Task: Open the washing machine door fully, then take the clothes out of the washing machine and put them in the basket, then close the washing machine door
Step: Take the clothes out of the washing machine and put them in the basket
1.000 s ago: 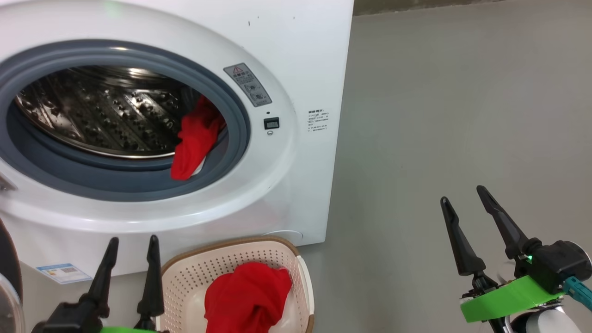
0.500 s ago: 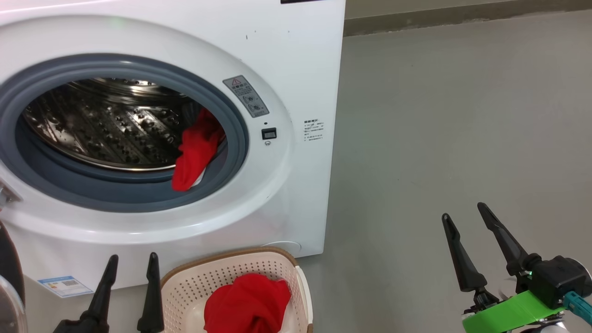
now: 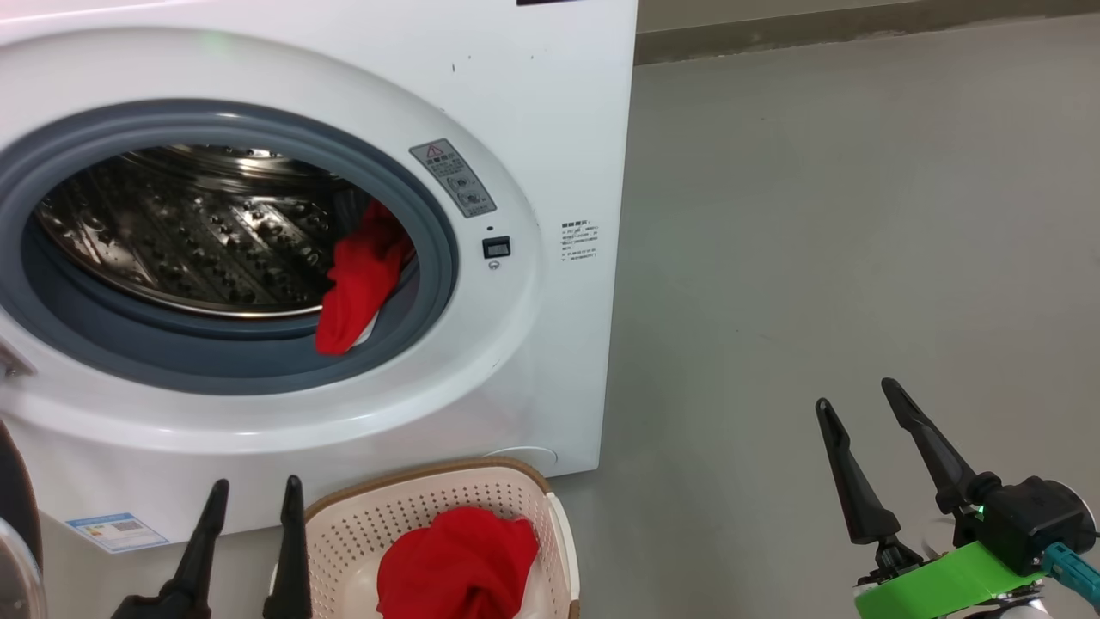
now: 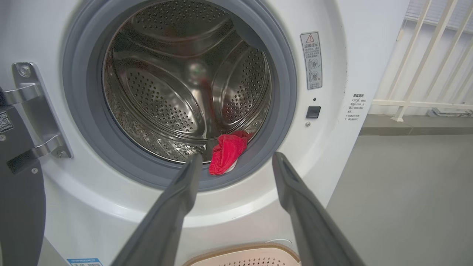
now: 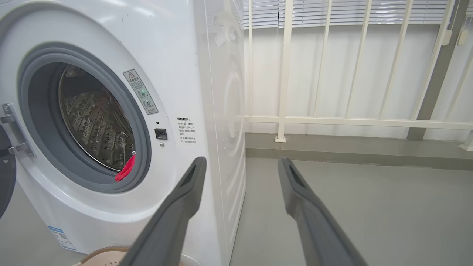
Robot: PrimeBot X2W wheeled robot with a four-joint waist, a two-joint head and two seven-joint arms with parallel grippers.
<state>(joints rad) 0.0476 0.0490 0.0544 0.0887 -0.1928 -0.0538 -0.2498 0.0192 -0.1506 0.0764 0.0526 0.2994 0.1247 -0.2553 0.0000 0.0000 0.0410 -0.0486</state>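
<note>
The big white box washing machine (image 3: 550, 129) has its round door with the black rim (image 4: 20, 214) swung out to my left, so the hole is wide open. One bright red soft cloth (image 3: 460, 567) lies in the small cream plastic basket with holes and a brown rim (image 3: 430, 471), which sits on the floor just in front of the machine. Another bright red soft cloth (image 3: 357, 284) hangs at the right side of the hole, flopped from the shiny steel drum with holes (image 3: 172, 232) onto the grey rubber ring (image 3: 258, 365). I think that one is my job now.

My left gripper (image 3: 258, 483) hangs low, just beside the basket, with its two dark fingers spread and nothing between them. My right gripper (image 3: 857, 394) is well off to the side over the grey floor, fingers spread too, holding nothing.

My left one points right at the hanging cloth, so I would use it. I should keep the fingers apart, go up and over the white lip, and put one finger on each side of the fat middle of the cloth. I must pinch only cloth, not the rubber ring. Then I should lift first, so the cloth does not snag in the gap by the drum, and bring it over the basket before I let go.
</note>
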